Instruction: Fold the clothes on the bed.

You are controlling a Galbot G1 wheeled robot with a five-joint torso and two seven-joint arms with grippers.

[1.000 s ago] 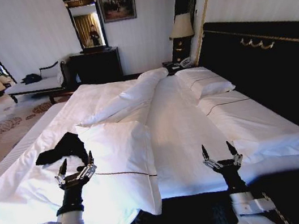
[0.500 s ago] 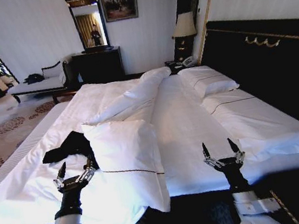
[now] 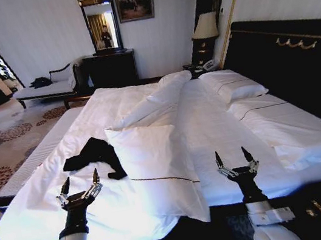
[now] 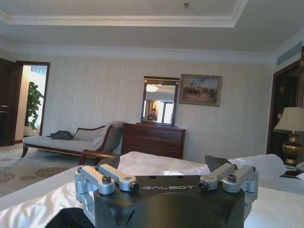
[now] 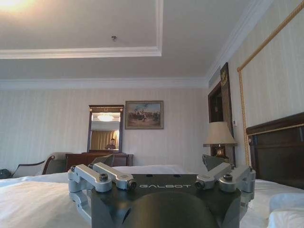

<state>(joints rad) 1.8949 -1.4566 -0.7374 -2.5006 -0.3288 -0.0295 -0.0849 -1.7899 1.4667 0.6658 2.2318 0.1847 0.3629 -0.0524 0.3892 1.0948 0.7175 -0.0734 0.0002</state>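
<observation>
Both grippers, left (image 3: 79, 181) and right (image 3: 231, 157), hover spread-fingered and empty at the bed's (image 3: 224, 131) near edge, seemingly ready, the crumpled shirt (image 3: 95, 155) just beyond the left.

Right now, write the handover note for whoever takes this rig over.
Left claw: open, holding nothing, raised over the near edge of the bed, just short of the T-shirt.
Right claw: open, holding nothing, raised over the near edge of the bed toward the headboard side.
T-shirt: a crumpled black heap on the white duvet, beside a pillow, ahead of the left claw and apart from it.
Done: nothing on the shirt; it is unfolded and ungrasped.
Left: reach it, spread it flat, fold it.
</observation>
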